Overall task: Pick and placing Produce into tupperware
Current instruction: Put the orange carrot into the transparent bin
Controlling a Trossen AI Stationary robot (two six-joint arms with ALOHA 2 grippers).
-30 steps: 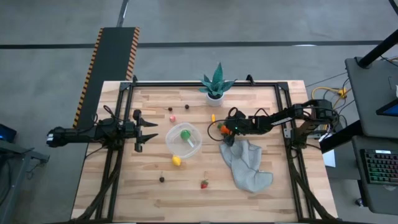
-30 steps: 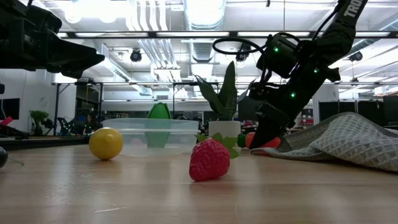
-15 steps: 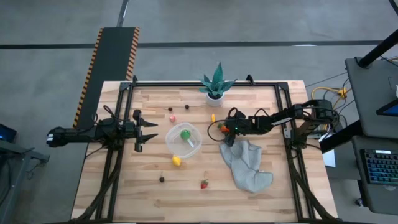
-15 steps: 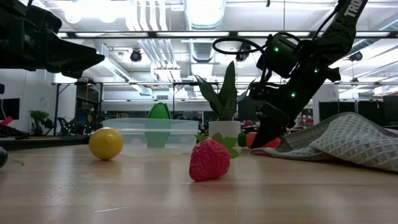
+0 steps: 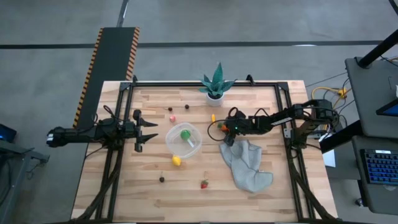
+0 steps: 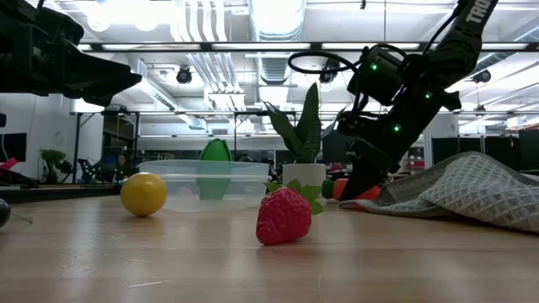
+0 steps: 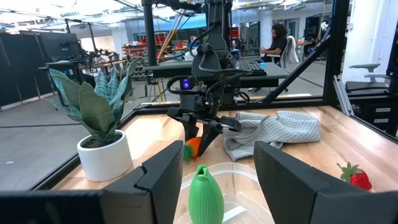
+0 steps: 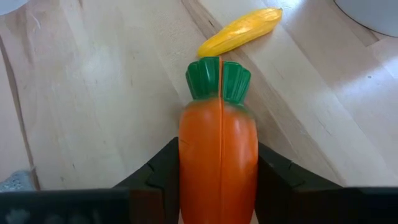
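Note:
My right gripper (image 5: pixel 224 129) slants down at the table's middle right, shut on an orange toy carrot (image 8: pixel 219 149) with a green top. The clear round tupperware (image 5: pixel 184 140) stands left of it and holds a green piece of produce (image 5: pixel 185 133). Loose produce lies on the wood: a yellow lemon (image 5: pixel 176 161), a red strawberry (image 5: pixel 204 184), a dark piece (image 5: pixel 162 179), a pink piece (image 5: pixel 173 117) and a long yellow piece (image 8: pixel 239 31) just beyond the carrot. My left gripper (image 5: pixel 152 130) waits level and open at the table's left. My right gripper pinches the carrot's orange body (image 8: pixel 186 155) by its two long sides between its two fingers (image 8: pixel 163 163). The fingers come slanting down from the table's right and lie along the carrot. Its green top (image 8: pixel 217 78) points away from the wrist, and in the low view the carrot (image 6: pixel 354 192) lies low on the wood.
A crumpled grey cloth (image 5: pixel 245 163) lies right beside the right gripper, toward the near edge. A spiky green plant in a white pot (image 5: pixel 216 84) stands at the far edge. Black frame rails (image 5: pixel 286 112) run along the table's sides.

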